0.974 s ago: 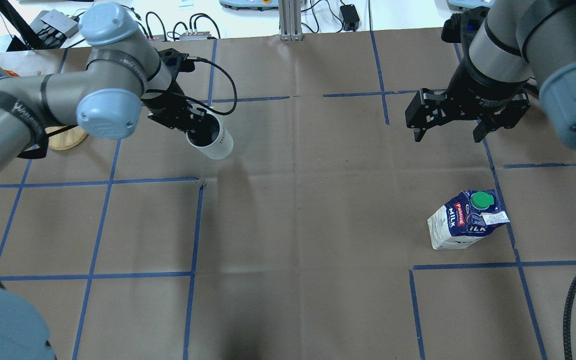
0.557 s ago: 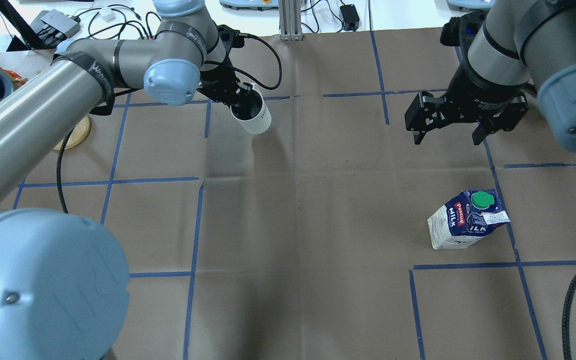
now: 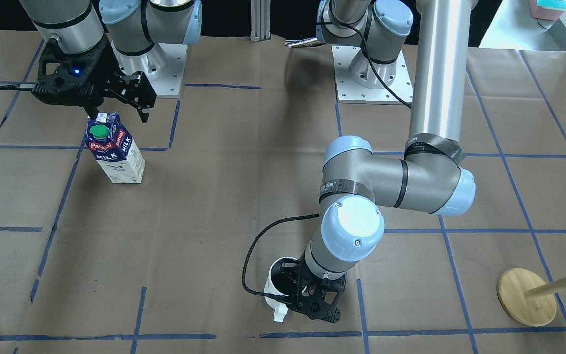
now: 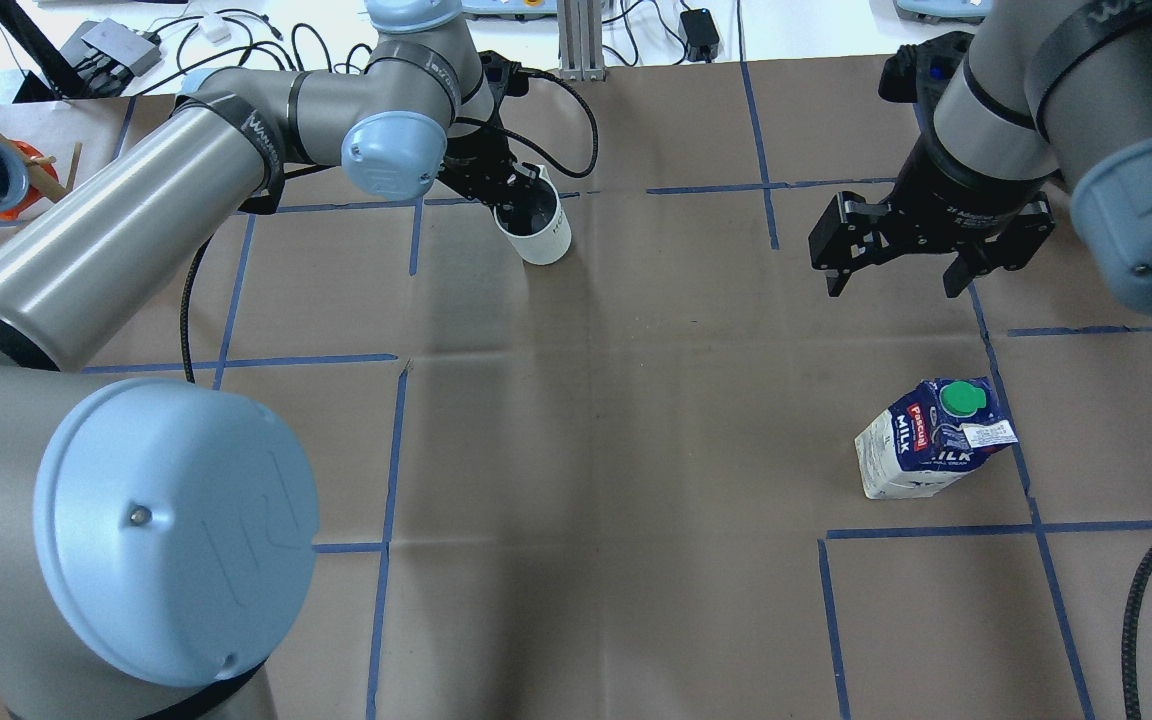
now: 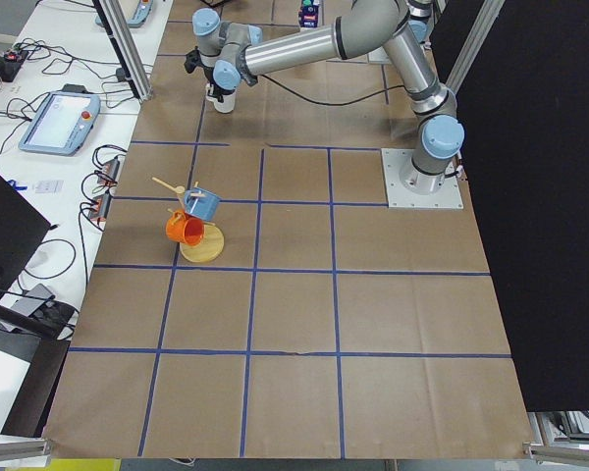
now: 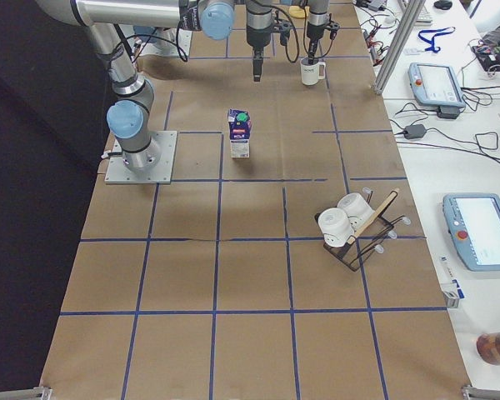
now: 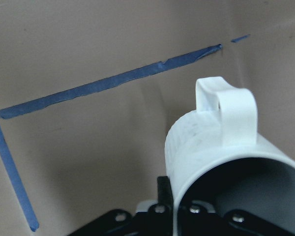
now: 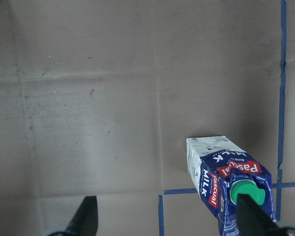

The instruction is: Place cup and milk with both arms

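Observation:
My left gripper (image 4: 512, 199) is shut on the rim of the white cup (image 4: 536, 228), one finger inside its dark interior. The cup is upright at the table's far middle, near a blue tape line; I cannot tell whether it touches the paper. It also shows in the front view (image 3: 278, 289) and the left wrist view (image 7: 221, 147), with the handle pointing away from the gripper. The milk (image 4: 928, 440) stands upright on the right side, green cap on top. My right gripper (image 4: 889, 287) is open and empty, high above the table, beyond the milk (image 8: 226, 182).
Brown paper with a blue tape grid (image 4: 391, 450) covers the table. A wooden mug tree (image 3: 528, 295) with a blue and an orange cup stands at the far left. A rack with white cups (image 6: 354, 229) shows in the right side view. Cables and boxes lie past the far edge.
My left arm has carried the cup to the right and farther away, from the left part of the table to its far middle. My right gripper has hardly moved and stays open.

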Motion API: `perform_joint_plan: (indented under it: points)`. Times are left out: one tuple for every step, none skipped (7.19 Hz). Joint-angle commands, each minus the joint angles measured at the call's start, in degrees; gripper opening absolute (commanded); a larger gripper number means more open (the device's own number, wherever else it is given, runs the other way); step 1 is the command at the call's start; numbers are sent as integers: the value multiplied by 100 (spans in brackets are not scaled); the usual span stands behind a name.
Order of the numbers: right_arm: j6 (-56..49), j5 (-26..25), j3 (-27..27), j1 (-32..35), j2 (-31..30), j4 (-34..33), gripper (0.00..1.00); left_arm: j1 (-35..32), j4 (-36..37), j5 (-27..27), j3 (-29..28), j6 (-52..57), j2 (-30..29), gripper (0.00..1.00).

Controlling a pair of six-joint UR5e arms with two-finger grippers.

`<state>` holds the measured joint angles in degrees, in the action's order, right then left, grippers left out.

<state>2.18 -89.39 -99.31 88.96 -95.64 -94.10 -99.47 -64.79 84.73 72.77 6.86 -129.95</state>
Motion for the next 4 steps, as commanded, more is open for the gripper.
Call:
perform_joint_plan:
  points:
    - [-16, -9, -1, -19, 2, -11, 100, -20, -7, 0, -70, 0, -101, 3]
    - [-24, -9, -1, -46, -7, -12, 100, -28, -7, 9, -70, 0, -110, 12]
    - [-33, -9, -1, -81, -7, -3, 100, -20, 1, -9, -70, 0, -118, 69]
    - [-33, -9, -1, -81, -7, -3, 100, -28, -16, 0, -70, 52, -110, 72]
